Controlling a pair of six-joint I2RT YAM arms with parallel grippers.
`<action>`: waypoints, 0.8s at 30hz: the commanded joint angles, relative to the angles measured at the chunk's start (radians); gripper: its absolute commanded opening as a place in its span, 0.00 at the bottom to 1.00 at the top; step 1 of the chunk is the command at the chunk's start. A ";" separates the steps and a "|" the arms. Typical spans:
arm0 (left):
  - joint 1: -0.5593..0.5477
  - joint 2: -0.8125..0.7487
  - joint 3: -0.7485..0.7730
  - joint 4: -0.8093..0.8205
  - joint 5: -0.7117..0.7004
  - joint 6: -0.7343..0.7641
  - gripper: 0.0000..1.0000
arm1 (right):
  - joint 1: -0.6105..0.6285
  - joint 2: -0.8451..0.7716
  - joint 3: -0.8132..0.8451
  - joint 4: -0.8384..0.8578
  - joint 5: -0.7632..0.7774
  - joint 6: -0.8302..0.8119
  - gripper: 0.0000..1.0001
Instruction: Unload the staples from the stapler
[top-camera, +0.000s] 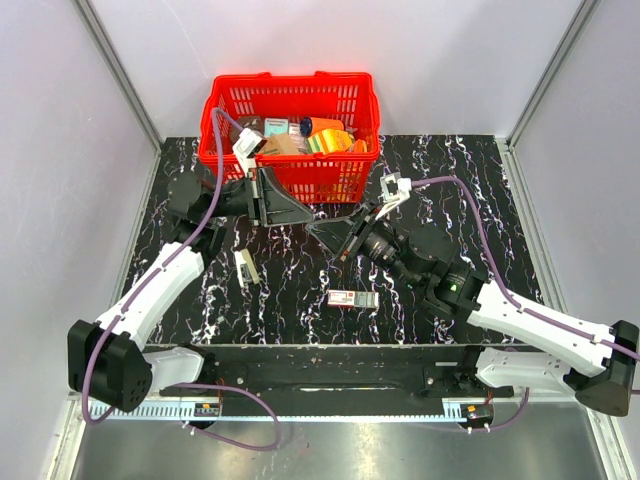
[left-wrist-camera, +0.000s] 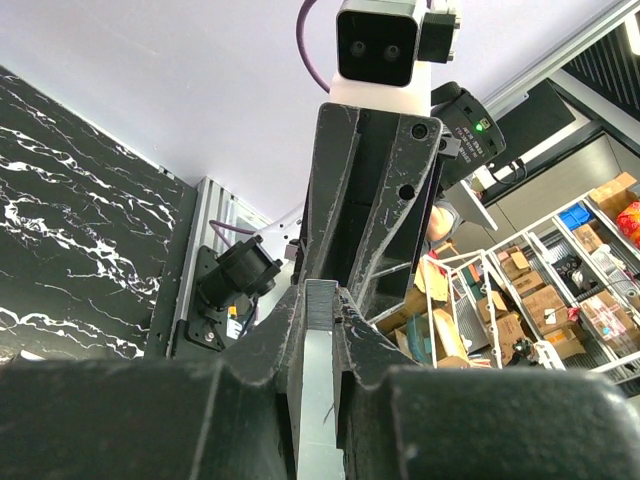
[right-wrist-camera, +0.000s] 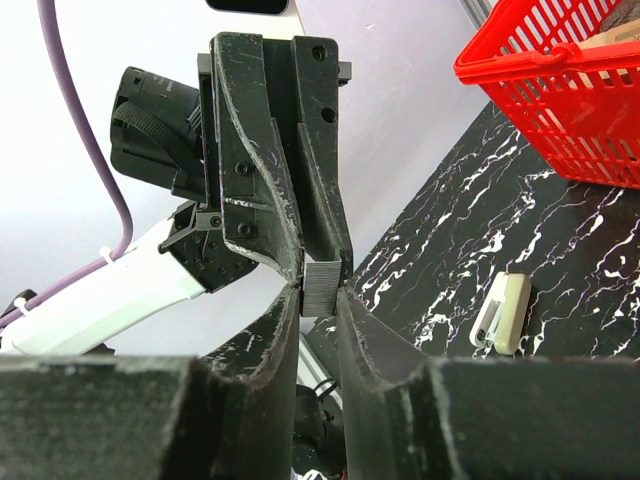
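From above, the left claw (top-camera: 310, 221) and right claw (top-camera: 326, 231) meet tip to tip, with the stapler (top-camera: 244, 268) lying apart on the left claw's side. In the left wrist view that claw is nearly closed, pinching a ribbed staple strip (left-wrist-camera: 320, 305), and the right wrist view shows its claw pinching the same staple strip (right-wrist-camera: 322, 288). The staples look to be out, so next one claw should release and the other lay them down.

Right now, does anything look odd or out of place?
The left hand and right hand both seem clamped on one staple strip in mid-air; the stapler lies apart on the table.
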 joint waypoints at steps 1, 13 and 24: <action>-0.001 -0.038 0.006 -0.002 0.011 0.033 0.13 | -0.001 -0.006 0.038 0.058 0.000 -0.011 0.24; 0.016 -0.018 0.282 -1.007 -0.200 0.865 0.68 | -0.001 -0.029 0.043 -0.333 0.139 0.003 0.15; 0.013 0.048 0.164 -1.278 -0.600 1.428 0.68 | -0.002 0.160 -0.048 -0.869 0.339 0.331 0.12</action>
